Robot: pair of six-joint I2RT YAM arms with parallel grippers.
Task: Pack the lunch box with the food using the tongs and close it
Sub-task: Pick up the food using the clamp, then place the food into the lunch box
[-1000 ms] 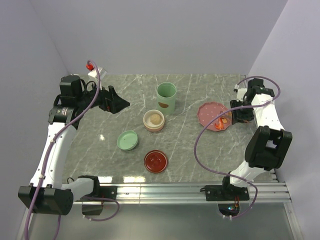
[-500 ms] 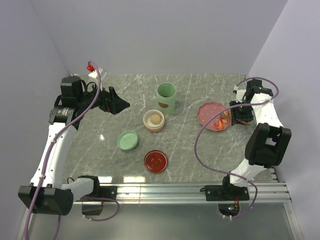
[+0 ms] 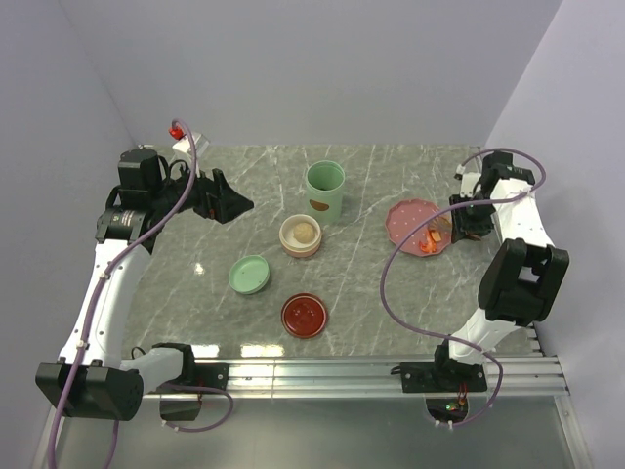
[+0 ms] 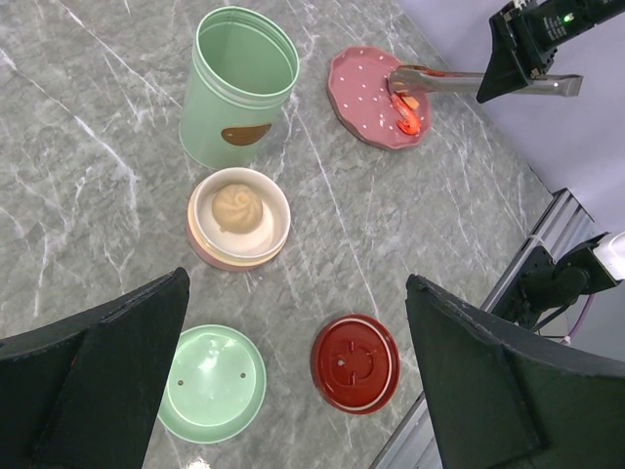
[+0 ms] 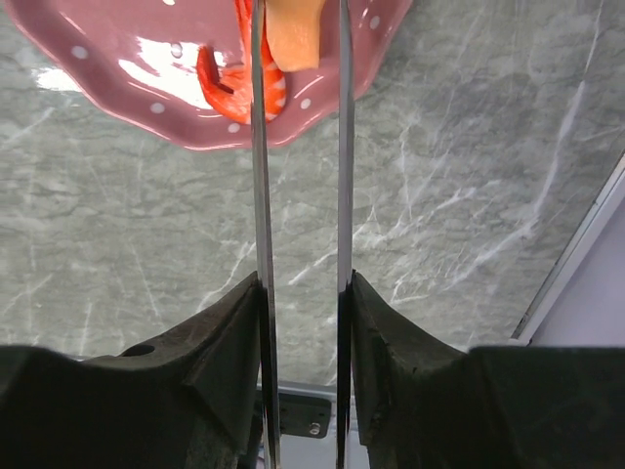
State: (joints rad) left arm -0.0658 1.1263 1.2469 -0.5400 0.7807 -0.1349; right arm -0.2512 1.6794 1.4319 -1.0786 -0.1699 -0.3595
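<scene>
My right gripper [image 3: 465, 227] [image 5: 301, 293] is shut on the silver tongs [image 5: 256, 195] [image 4: 439, 80], squeezing their two arms. The tong tips reach over the pink plate [image 3: 405, 220] [image 5: 146, 68], with a pale orange piece of food [image 5: 293, 29] between the arms and a red piece [image 5: 229, 88] beside the left arm. The lunch box stands open in parts: a tall green canister [image 3: 324, 191] [image 4: 239, 88] and a pink tier holding a bun [image 3: 301, 234] [image 4: 238, 217]. My left gripper [image 3: 234, 203] [image 4: 295, 283] hovers open and empty high above the table's left side.
A green lid [image 3: 250, 275] [image 4: 212, 383] and a red lid [image 3: 304, 315] [image 4: 355, 362] lie on the marble table in front of the tier. The metal rail [image 3: 391, 371] runs along the near edge. Walls close in the left, back and right.
My right gripper has squeezed the tongs narrower and shifted slightly back over the plate's right edge. The left arm has not moved.
</scene>
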